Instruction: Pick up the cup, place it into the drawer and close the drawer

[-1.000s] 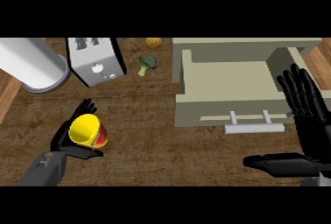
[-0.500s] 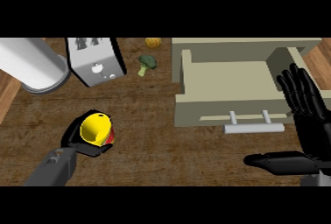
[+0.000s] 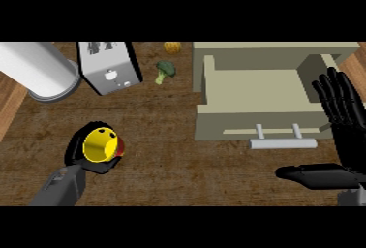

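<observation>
The yellow cup [image 3: 99, 144] with a red patch on its side is seen at the lower left, well apart from the drawer, with its mouth turned up towards the view. It is judged to be light, stiff and smooth-walled, so it may slip. It is best taken round the wall, with fingers on one side and the thumb opposite. The brown wooden desk [image 3: 186, 167] fills the view. An open beige drawer [image 3: 247, 123] with a grey bar handle [image 3: 282, 143] is set at the upper right, and nothing is seen in its tray. A large pale cylinder [image 3: 36, 70] is placed at the upper left, with a silver toaster [image 3: 107, 65] just beside it. The right hand [image 3: 346, 131] is rested at the right edge beside the drawer, with fingers straight and pointing up and nothing held. The left hand [image 3: 91, 167] is curled round the cup, its black fingers wrapped about the wall. Whether the cup is lifted off the desk cannot be told. A small green broccoli floret [image 3: 164, 71] and a smaller yellow item [image 3: 172, 47] are left near the top.
</observation>
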{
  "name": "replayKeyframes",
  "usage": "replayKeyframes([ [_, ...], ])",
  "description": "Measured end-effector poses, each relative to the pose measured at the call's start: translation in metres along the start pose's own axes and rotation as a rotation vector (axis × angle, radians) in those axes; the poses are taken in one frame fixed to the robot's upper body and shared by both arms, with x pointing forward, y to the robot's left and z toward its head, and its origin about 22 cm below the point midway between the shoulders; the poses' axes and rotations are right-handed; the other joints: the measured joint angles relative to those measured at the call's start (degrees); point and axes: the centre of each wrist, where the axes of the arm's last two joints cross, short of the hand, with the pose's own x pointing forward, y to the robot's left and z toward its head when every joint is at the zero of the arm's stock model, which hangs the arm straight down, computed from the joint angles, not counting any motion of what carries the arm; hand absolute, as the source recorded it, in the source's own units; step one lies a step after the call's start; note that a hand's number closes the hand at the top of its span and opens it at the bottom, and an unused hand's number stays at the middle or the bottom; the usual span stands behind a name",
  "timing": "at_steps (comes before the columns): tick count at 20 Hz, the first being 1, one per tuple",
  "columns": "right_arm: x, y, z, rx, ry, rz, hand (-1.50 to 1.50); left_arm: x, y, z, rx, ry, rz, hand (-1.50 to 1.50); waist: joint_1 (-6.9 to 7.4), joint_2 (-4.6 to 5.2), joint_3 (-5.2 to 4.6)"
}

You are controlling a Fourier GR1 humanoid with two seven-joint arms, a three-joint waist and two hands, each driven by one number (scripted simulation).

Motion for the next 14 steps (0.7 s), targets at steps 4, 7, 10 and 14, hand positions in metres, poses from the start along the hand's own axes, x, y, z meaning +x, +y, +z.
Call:
replayKeyframes([
  [4,-0.002,0.000,0.004,-0.006,0.000,0.009,-1.50,0.005,0.010,0.006,0.178,-0.116,-0.021,1.50,0.08,-0.03,0.03],
  [7,-0.002,0.001,0.005,-0.011,0.000,0.001,-1.50,0.010,0.009,-0.005,0.214,-0.173,-0.021,1.50,0.17,-0.18,0.09],
  [10,-0.003,0.003,0.000,-0.018,0.003,0.014,-1.50,0.013,0.000,-0.018,0.208,-0.224,-0.021,1.50,0.47,-0.30,0.12],
  [14,0.001,-0.001,0.002,-0.023,0.009,0.017,-1.50,0.022,-0.016,-0.044,0.138,-0.267,-0.026,1.50,0.68,-0.54,0.20],
])
